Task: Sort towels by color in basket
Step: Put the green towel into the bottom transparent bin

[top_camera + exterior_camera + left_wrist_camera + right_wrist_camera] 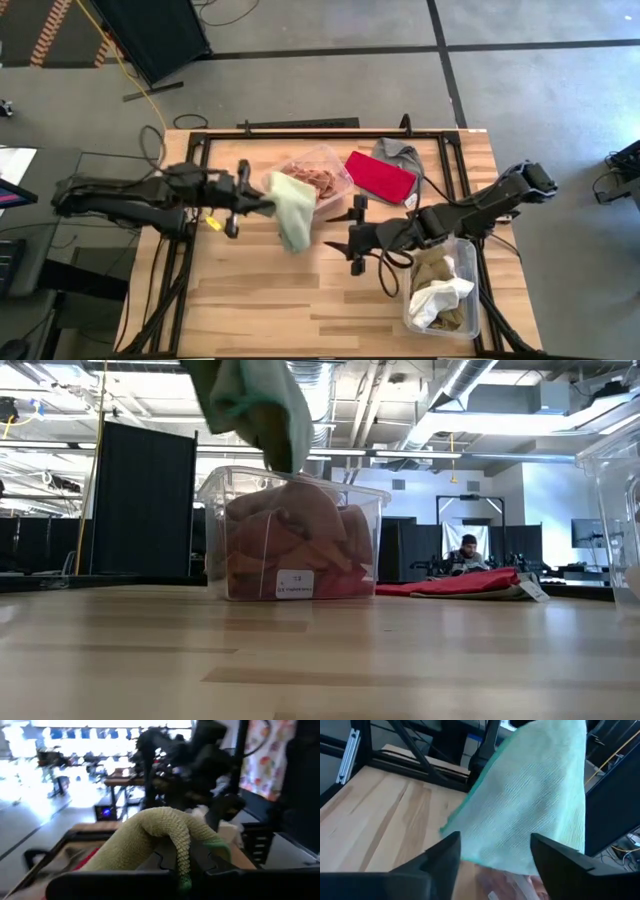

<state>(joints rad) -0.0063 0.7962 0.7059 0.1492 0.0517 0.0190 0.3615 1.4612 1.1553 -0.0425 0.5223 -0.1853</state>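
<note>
My left gripper [262,204] is shut on the pale green towel [293,211], which it holds up beside a clear bin [318,176] of rust-orange cloth. In the low view the green towel [255,405] hangs over that bin [295,535]. My right gripper [336,230] is open and touches nothing, just right of the towel; its fingers [442,857] face the green towel [535,805]. A red towel [380,176] and a grey towel [398,152] lie flat on the table's far side. A second bin [445,290] holds tan-brown and white cloths. My left gripper pinches the pale green towel at a bunched part of its left edge [273,203], coming level from the table's left. In the left wrist view the cloth [155,832] is humped over the fingers and hides the contact. The towel hangs slack, clear of the table, with its lower end [287,460] at the bin's rim.
The two clear bins stand at the far middle and the near right corner. Bare wood lies along the near middle and left of the table [260,300]. A black frame runs along the table's far edge [300,124]. A person sits far off in the room [466,550].
</note>
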